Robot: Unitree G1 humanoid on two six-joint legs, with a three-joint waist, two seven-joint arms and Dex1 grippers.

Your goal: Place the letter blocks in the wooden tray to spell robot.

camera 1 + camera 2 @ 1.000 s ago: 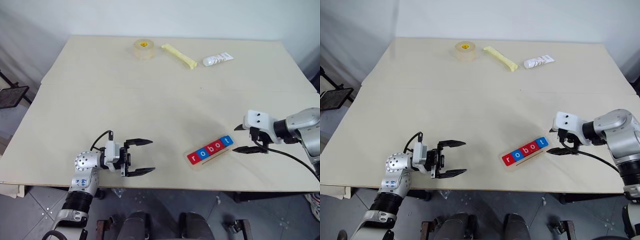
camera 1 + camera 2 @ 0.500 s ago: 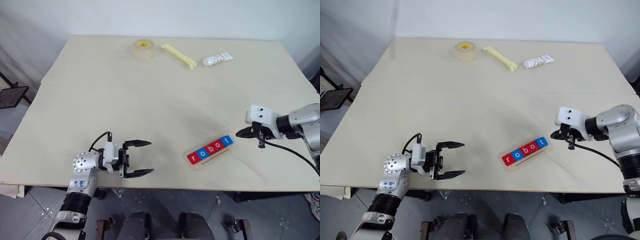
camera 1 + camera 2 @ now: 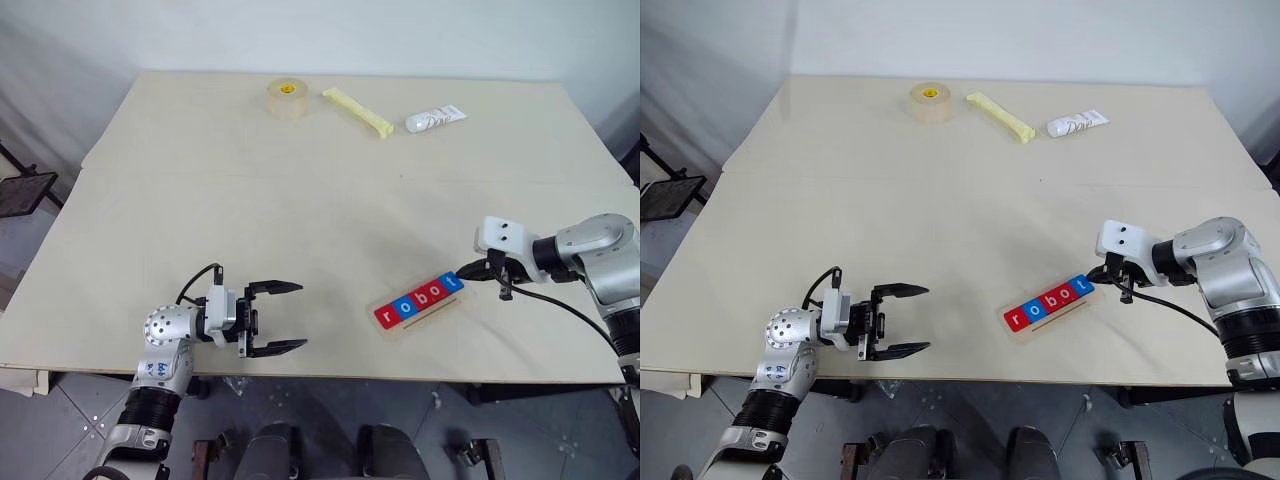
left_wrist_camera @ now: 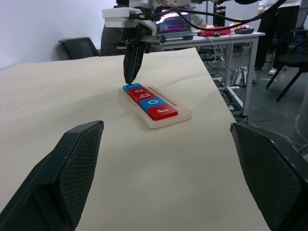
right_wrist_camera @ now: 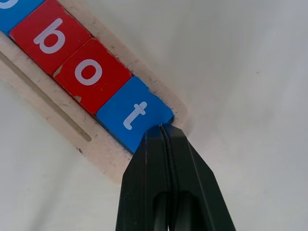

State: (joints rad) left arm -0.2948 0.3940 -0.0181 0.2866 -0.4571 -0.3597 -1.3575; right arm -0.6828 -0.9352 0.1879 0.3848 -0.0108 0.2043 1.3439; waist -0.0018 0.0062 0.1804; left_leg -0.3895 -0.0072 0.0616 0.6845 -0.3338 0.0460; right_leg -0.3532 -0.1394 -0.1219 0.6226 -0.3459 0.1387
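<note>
Step in hand: the right pincer [image 5: 162,129], its two black fingers pressed together with nothing between them, has its tip at the end edge of the blue "t" block [image 5: 132,115]; this looks like a nudge to seat the last tile against its neighbours.
How to do it well: push gently along the length of the tray, low against the tile's edge and not over its top, so the row closes up without the tiles riding up or the whole tray sliding on the surface [image 3: 300,200] (the tray is light and would probably skate).
Left pincer [image 3: 276,317]: open wide, holding nothing, hovering near the front edge of the surface, well apart from the tray.
Letter blocks [image 3: 421,298]: five flat square tiles in a row, red, blue, red, red, blue, white lowercase letters reading "robot".
Wooden tray [image 4: 180,117]: a pale strip with a groove beside the tiles, lying at a slant toward the front right of the surface.
Progress: the word appears complete; only tidying seems left.
Far edge: a tape roll [image 3: 287,97], a pale yellow stick [image 3: 357,111] and a white tube [image 3: 435,119].
</note>
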